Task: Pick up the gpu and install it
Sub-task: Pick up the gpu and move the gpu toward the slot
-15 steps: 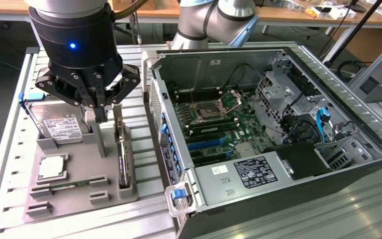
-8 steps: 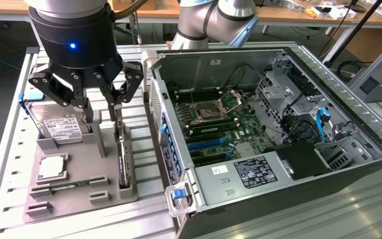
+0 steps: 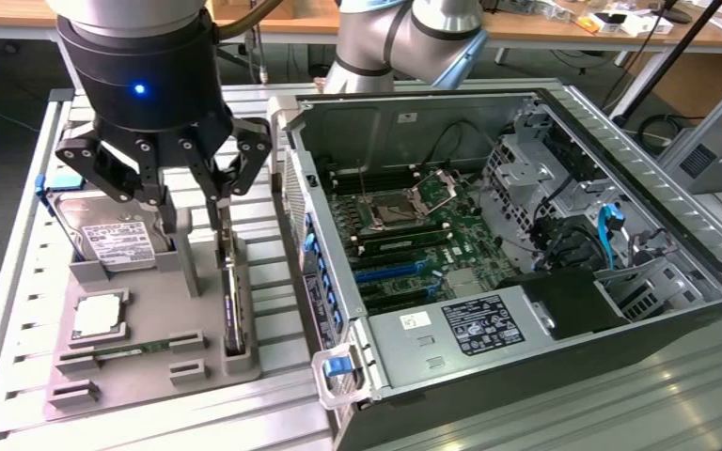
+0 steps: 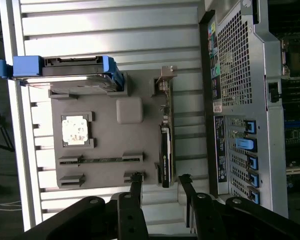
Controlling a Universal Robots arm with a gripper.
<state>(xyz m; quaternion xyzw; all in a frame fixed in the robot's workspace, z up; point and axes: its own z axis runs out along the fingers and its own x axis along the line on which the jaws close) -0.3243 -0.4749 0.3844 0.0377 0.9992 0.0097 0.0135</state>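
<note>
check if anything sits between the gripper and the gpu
Nothing visible does. The open gripper hangs right over the gpu, which stands edge-on in the gray tray, with nothing in the space between them.

In the exterior view's upper left, the gripper (image 3: pixel 192 211) points straight down — fingers (image 3: pixel 217 193) partly open, the arm (image 3: pixel 399 42) bent behind.
</note>
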